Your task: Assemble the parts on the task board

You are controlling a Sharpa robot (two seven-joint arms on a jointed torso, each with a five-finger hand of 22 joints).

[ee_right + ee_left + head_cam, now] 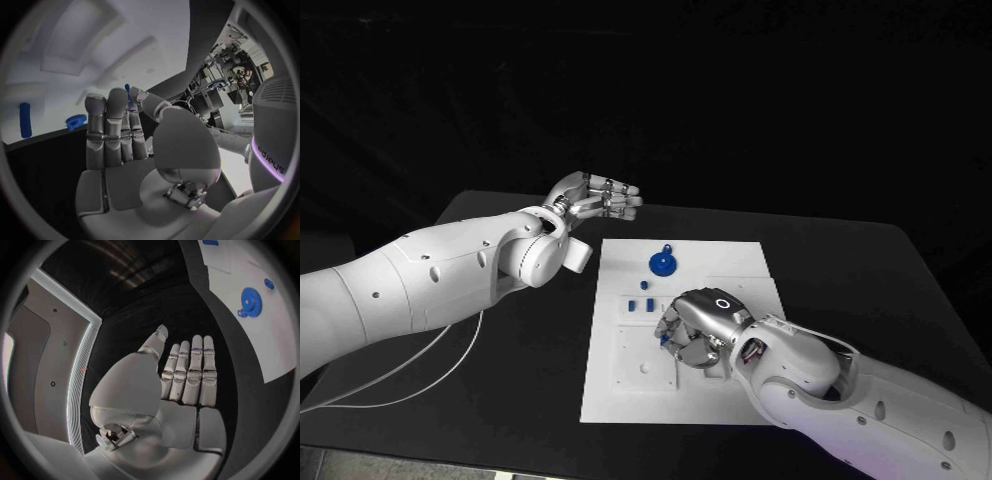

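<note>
My right hand (701, 325) pinches a small blue part (127, 89) over the task board (625, 375); I reckon seating comes next; left hand (596, 198) idles, fingers straight, empty

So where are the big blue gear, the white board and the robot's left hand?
big blue gear (664, 264), head view, its face.
white board (617, 395), head view, bare near corner.
left hand (599, 197), head view, fingers.

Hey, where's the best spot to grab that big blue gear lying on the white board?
Probably by its toothed rim, coming straight down: the blue gear lies flat on the task board, with bare board around it. The free left robot hand is nearer.
</note>
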